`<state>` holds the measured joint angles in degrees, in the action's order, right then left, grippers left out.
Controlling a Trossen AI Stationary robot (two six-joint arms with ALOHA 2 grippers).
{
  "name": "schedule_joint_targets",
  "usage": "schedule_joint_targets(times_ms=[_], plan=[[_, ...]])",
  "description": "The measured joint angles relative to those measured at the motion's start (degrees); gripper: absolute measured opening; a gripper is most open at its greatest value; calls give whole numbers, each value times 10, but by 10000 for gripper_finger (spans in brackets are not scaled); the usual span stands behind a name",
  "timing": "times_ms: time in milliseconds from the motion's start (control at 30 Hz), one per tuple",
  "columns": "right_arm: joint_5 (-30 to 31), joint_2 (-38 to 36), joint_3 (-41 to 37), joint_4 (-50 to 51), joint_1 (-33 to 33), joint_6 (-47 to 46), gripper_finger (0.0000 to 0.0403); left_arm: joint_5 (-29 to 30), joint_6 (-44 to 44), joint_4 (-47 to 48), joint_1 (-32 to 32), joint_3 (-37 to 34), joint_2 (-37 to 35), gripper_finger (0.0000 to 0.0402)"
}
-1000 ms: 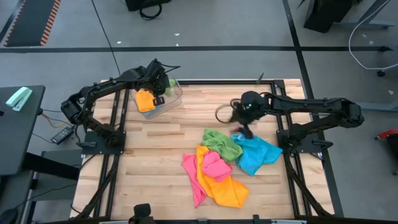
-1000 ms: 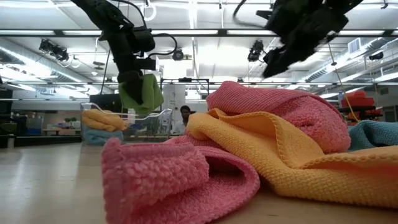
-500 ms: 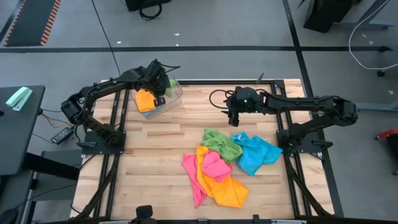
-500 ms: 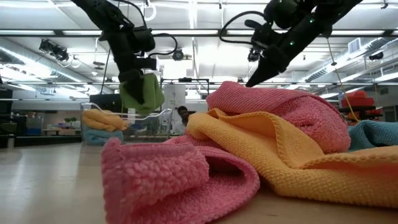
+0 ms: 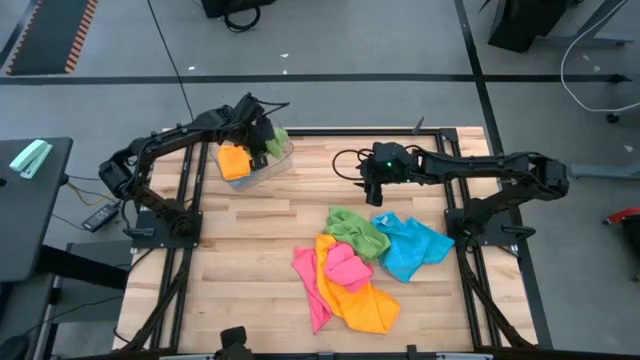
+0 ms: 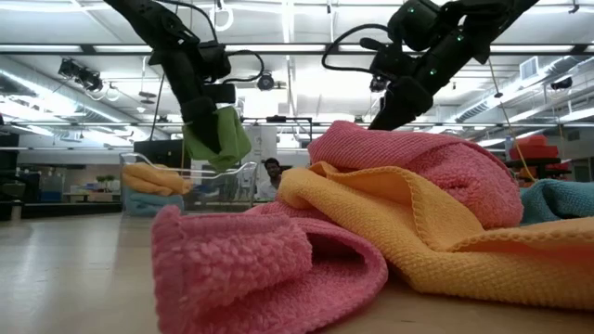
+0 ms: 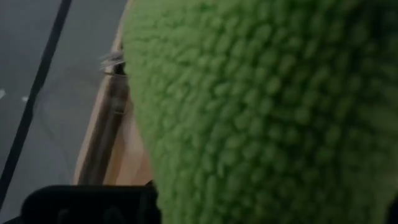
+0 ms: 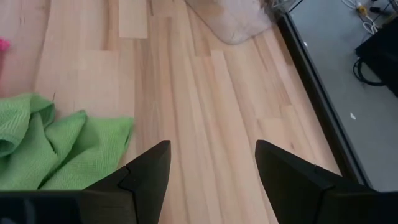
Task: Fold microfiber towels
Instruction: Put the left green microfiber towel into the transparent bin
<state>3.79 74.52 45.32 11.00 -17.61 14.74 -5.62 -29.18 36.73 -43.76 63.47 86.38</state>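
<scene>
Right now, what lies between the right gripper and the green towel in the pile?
Only bare wood: the right wrist view shows table between the open right gripper and green towel.

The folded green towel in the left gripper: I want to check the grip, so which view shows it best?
The low view: the folded green towel hangs from the left gripper above the clear bin. The high view shows only a green edge beside the arm. The left wrist view is filled by green pile. The right wrist view misses it.
</scene>
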Motion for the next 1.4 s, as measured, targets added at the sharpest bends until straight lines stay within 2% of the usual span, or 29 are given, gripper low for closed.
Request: schedule_joint_targets(times_ms=[200,367,467,533,600,900,1100,1400], plan=[[0,0,0,1,-3,9,243,36,34,-35,-1,0,30,59],[0,0,0,9,-10,7,243,30,19,2,1,0,65,59],[0,0,0,11,-12,2,243,-23,5,13,-15,0,75,60],[0,0,0,12,-11,2,243,-77,15,18,-33,0,75,55],[-2,0,0,12,-11,2,243,-107,27,15,-47,0,75,49],[-13,-1,0,9,-11,2,243,-113,46,12,-81,0,75,52],[-13,-1,0,4,-11,7,243,-199,46,-2,-103,4,75,47],[-13,-1,0,-15,-11,24,243,-242,76,8,-120,41,101,44]])
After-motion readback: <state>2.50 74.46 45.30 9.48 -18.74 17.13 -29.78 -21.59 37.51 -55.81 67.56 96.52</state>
